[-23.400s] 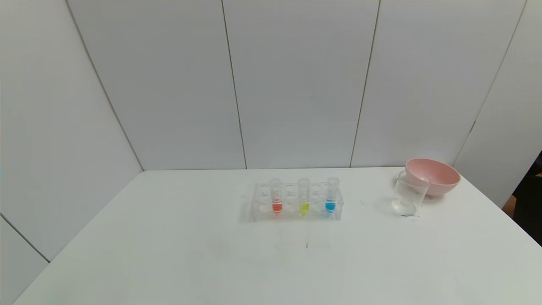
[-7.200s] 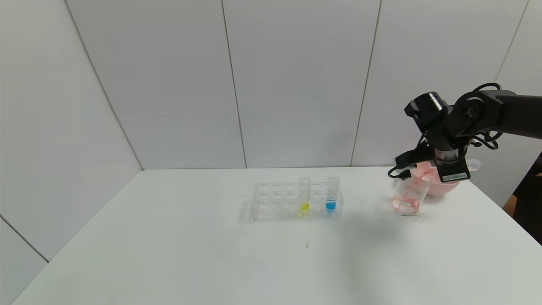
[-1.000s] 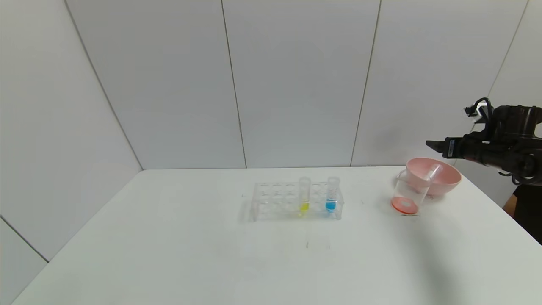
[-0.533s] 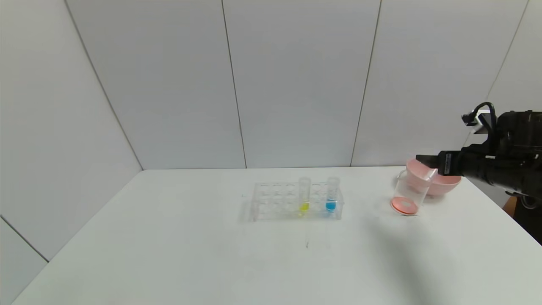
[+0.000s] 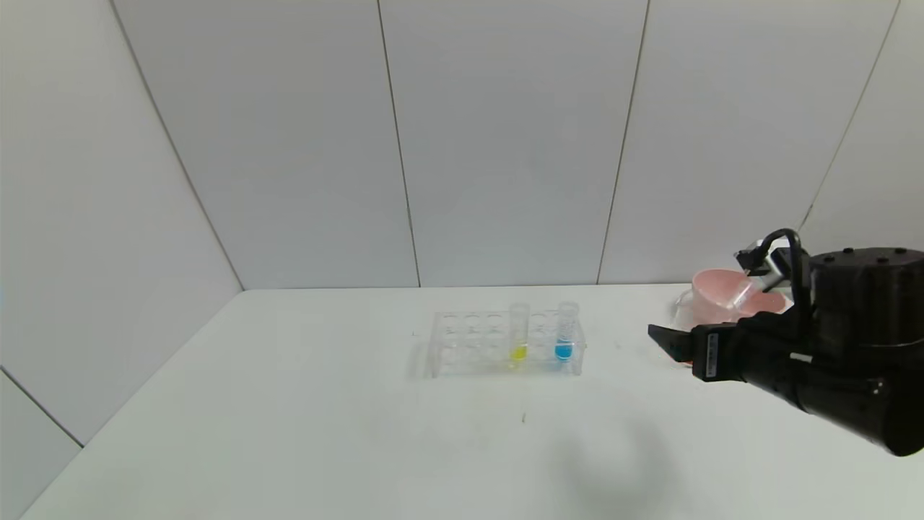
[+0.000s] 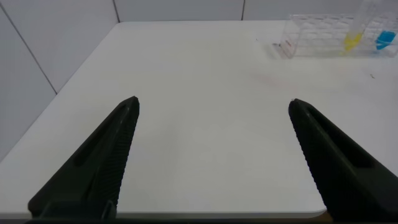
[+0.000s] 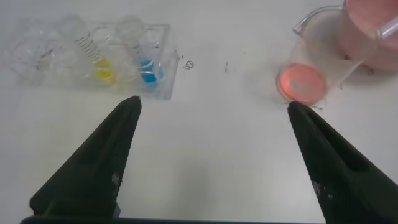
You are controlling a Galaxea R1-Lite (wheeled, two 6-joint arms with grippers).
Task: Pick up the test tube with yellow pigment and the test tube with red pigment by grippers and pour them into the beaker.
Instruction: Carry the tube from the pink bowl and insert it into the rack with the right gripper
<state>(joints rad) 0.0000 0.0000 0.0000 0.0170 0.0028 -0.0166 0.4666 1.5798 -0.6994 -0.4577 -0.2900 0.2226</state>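
White table (image 5: 289,404): red already sits in the beaker (image 7: 311,68), yellow tube (image 5: 518,334) waits in the rack (image 5: 462,347) beside it; right pincer (image 7: 211,155) spread wide, empty, between them.

A lab: a clear tube rack (image 5: 503,343) holding coloured liquids and a glass beaker (image 7: 311,59) stand on a white bench (image 5: 289,419) before plain panelled walls.

Clear cylindrical beaker (image 5: 686,318) with red liquid largely hidden in the head view behind the black right gripper (image 5: 668,341). Pale pink round bowl (image 7: 373,28) beyond the beaker cut off by the right wrist view's edge. Empty clear tube (image 5: 743,292) leaning in the bowl partly covered by the arm.
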